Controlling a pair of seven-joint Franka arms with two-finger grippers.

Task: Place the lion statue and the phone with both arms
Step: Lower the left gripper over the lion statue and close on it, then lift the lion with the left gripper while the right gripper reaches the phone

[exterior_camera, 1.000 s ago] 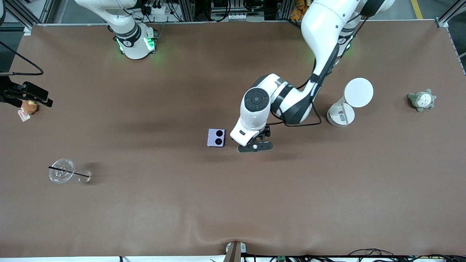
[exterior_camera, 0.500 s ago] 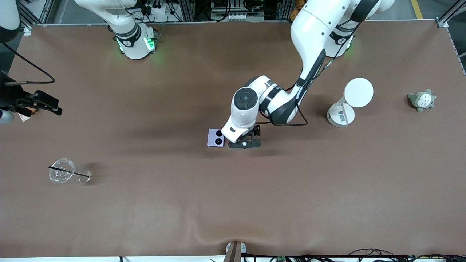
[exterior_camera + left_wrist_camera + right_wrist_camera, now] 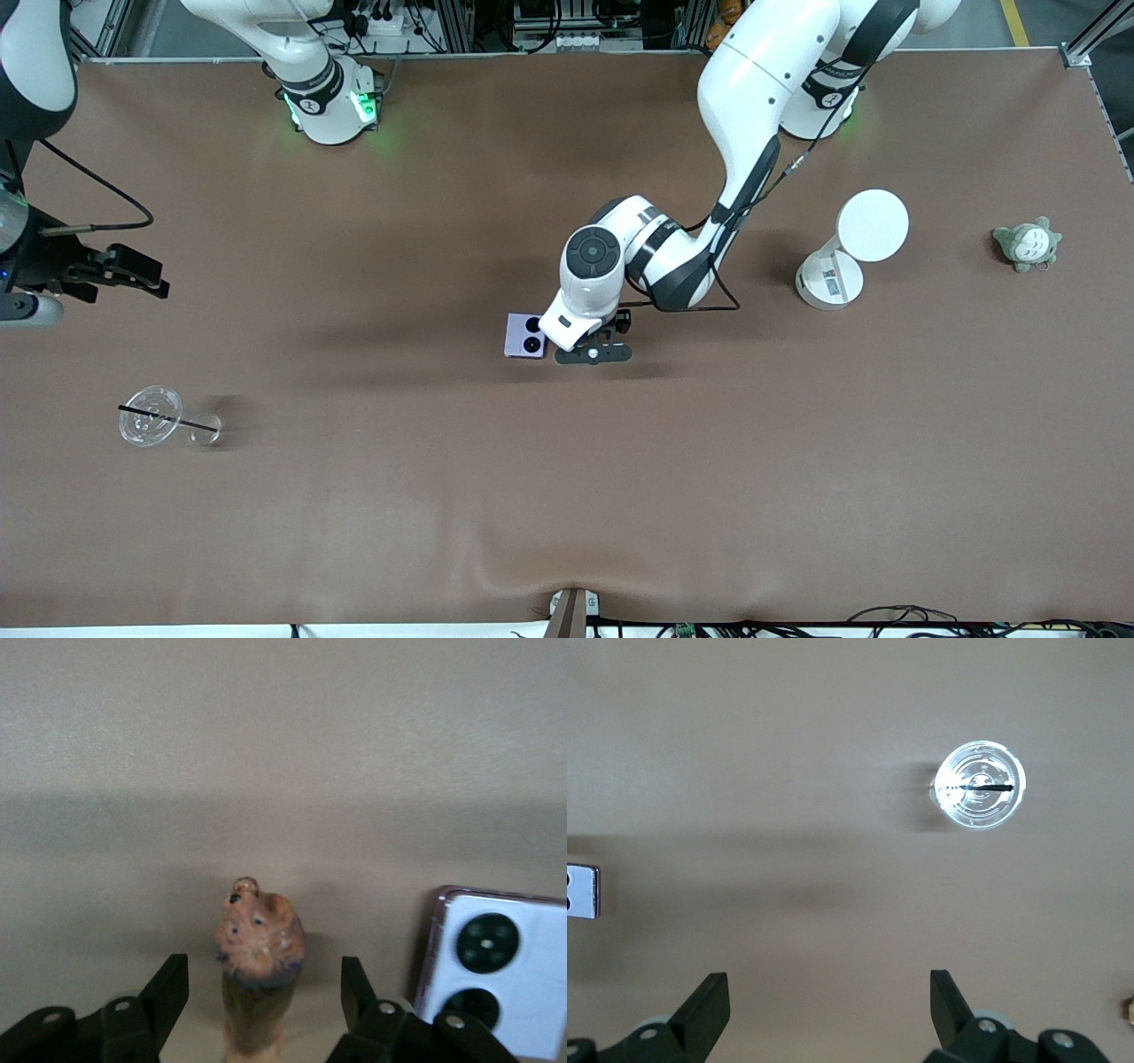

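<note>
**Left hand straddled the lion beside the phone**

The lion statue point(image 3: 259, 970) stood upright on the brown surface point(image 3: 567, 496) near its middle, just beside the phone point(image 3: 522, 336), on the side toward the left arm's end. In the front view it was hidden under the left arm's wrist; only the left wrist view showed it. On that view's clock face, the phone point(image 3: 496, 970) lay at about three o'clock from the lion, flat, its two black camera circles up.

The lion looked small, rigid and light, likely carved or moulded, with thin parts that could snap. It would tip easily, so a low, gentle hold across the body seemed safest, not the head. The phone appeared stiff, smooth and probably slippery; its edges offered the best hold.

The left hand point(image 3: 264, 1001) was spread wide, one finger on either side of the lion with clear gaps; it gripped nothing.

The right hand point(image 3: 828, 997) hung over the surface toward the right arm's end, also wide apart and empty. In its wrist view a clear cup point(image 3: 981, 786) sat at about one o'clock and the phone's edge point(image 3: 582, 890) at nine o'clock. That arm was moving toward the cup.
</note>
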